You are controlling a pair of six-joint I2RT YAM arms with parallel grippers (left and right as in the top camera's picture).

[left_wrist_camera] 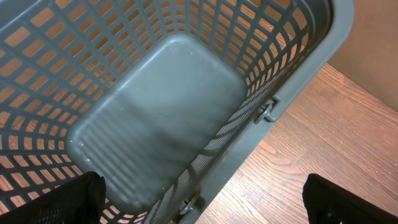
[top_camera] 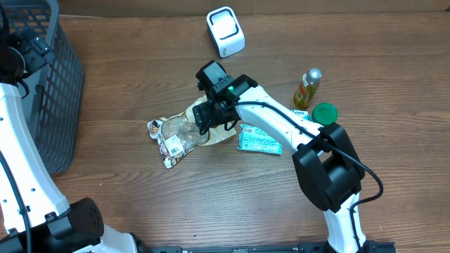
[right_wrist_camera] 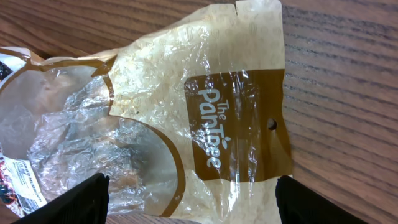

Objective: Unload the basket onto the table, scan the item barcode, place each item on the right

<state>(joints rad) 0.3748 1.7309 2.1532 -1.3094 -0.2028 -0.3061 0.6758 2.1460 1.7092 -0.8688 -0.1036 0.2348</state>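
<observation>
Pantree snack bag (right_wrist_camera: 205,118) lies flat on the wooden table (top_camera: 126,176), just left of a teal packet (top_camera: 259,140), with the white scanner (top_camera: 226,31) well apart from it. The right gripper (right_wrist_camera: 189,202) hovers over the bag, fingers spread and grasping nothing. The left gripper (left_wrist_camera: 199,199) hangs over the grey basket (left_wrist_camera: 292,68), jaws wide and empty.

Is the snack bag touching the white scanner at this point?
Apart. The overhead view shows a stretch of bare table between the snack bag and the white scanner.
</observation>
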